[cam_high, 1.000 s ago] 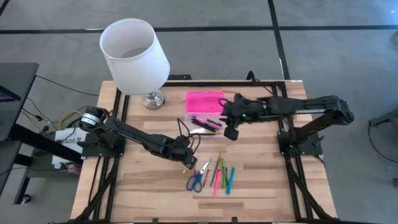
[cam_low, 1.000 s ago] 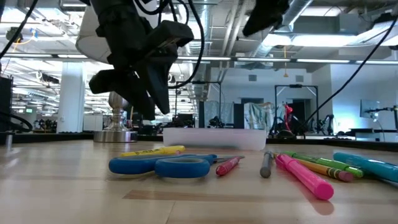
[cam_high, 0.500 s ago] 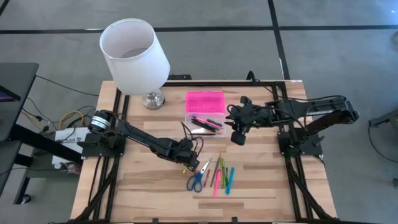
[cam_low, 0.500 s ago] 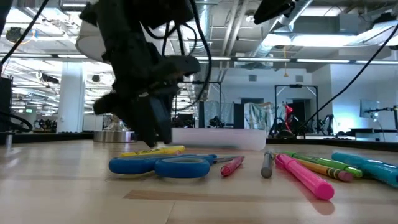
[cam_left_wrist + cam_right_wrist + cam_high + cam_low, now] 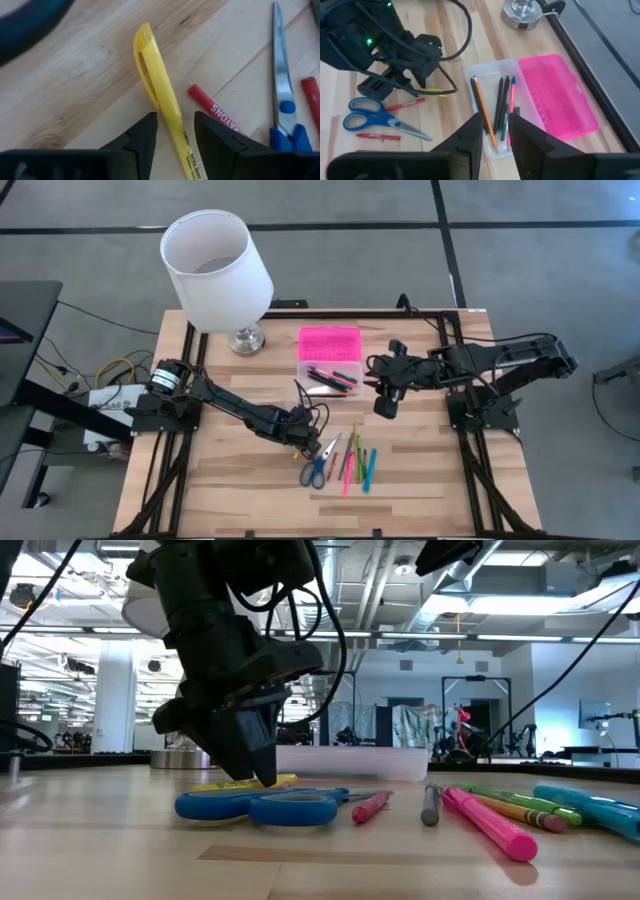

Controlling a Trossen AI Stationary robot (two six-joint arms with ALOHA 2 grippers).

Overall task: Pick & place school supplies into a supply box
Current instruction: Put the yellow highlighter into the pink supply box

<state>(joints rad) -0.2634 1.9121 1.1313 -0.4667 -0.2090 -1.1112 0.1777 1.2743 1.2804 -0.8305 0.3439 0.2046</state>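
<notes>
Your left gripper point(image 5: 172, 132) has its fingers apart, straddling the yellow highlighter point(image 5: 159, 90) on the counter point(image 5: 240, 480). At its one o'clock, the supply box point(image 5: 328, 376) holds several pens point(image 5: 496, 107). Right gripper point(image 5: 386, 406) hovers beside it, fingers apart, empty.

light: bright and even — it comes from long ceiling lamps point(image 5: 560, 637) seen in the low view
shadows: soft and short, a faint one beside the yellow marker point(image 5: 161, 95)
glare: the ceiling lamps glow white; a small shine on the lamp base point(image 5: 521, 12)
blur: the left arm point(image 5: 225, 670) up close looks soft — the table point(image 5: 120, 860) at the front edge too
sharp: the wood grain and the scissors point(image 5: 282, 87) in the left wrist view
</notes>
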